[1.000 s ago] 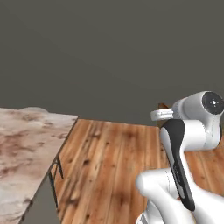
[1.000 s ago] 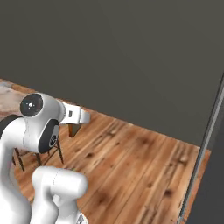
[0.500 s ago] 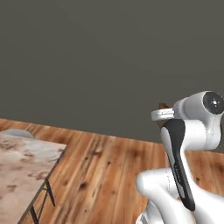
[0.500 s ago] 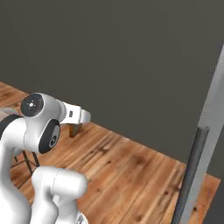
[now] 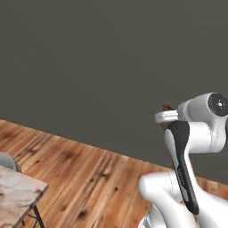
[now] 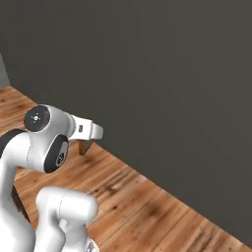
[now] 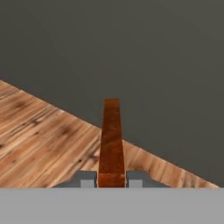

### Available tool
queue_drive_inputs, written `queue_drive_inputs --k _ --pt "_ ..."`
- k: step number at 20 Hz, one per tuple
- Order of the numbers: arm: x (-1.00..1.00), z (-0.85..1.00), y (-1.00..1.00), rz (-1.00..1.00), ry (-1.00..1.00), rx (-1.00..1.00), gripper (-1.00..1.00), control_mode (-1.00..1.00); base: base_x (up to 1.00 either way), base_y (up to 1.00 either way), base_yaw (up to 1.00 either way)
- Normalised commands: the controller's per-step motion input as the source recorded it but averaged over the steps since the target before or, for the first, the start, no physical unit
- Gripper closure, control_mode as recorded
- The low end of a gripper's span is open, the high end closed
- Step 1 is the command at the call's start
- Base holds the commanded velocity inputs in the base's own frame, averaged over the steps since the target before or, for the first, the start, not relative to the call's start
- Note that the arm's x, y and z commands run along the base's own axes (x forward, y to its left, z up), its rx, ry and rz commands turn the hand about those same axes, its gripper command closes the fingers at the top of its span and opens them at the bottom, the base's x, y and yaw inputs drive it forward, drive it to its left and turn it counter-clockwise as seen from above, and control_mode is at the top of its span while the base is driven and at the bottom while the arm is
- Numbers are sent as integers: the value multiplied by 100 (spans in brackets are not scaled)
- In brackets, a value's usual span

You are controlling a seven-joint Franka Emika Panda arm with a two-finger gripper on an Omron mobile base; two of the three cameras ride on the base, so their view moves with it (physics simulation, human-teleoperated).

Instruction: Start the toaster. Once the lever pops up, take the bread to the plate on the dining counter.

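The bread [image 7: 111, 140] is pinched edge-on between the jaws, in transit. The plate must next be reached on the marble tabletop [image 5: 15, 196].

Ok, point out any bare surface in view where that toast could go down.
Only a corner of the marble counter at the left base view's lower left is bare, by a grey chair back. Elsewhere: wood floor. The gripper holds the bread.
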Motion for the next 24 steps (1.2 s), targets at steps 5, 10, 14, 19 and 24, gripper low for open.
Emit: queue_drive_inputs --k 5,10,14,19,24 --pt "0 0 0 0 0 0 100 100 94 -62 54" --pt "0 0 0 0 0 0 100 100 69 -56 64" --pt "0 0 0 0 0 0 100 100 71 -49 68" --pt "0 0 0 0 0 0 100 100 83 -43 68" --pt "0 0 0 0 0 0 100 100 92 -42 67"
